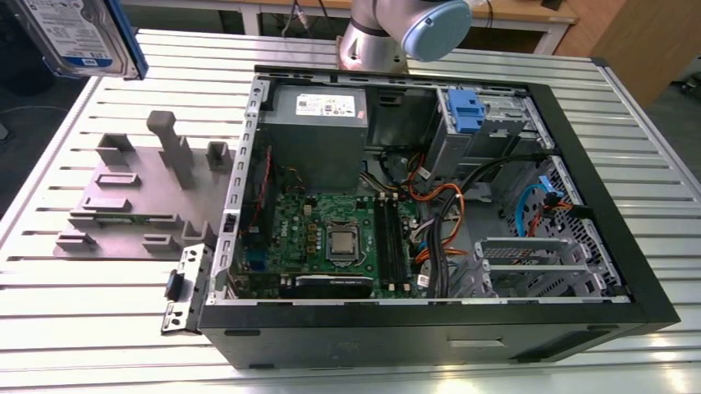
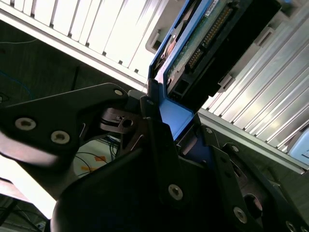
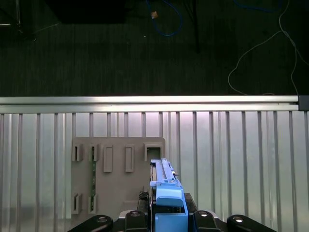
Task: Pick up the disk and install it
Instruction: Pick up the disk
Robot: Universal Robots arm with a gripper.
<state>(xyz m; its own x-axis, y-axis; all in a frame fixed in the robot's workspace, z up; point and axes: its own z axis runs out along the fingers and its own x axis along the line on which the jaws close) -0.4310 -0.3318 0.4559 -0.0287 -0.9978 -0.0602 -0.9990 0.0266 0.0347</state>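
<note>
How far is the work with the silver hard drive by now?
Done: the flat silver hard drive with the blue bracket is off the slatted metal table, up in the air. In hand: the fingers are shut on its blue bracket. Left: it is not yet inside the open black computer case.

Flat rectangular silver hard drive [image 1: 72,33] with a white-and-blue label on its face and a blue plastic carrier bracket [image 1: 133,45] along one edge. It is held in the air above the slatted tabletop [image 1: 88,328], at the exterior view's far left. The label face is turned toward that camera and the body is tilted. The tool [image 2: 181,123] is clamped on the bracket end. The second wrist view shows the green circuit-board side [image 2: 190,50]. In the first wrist view the drive [image 3: 161,176] appears edge-on.
</note>
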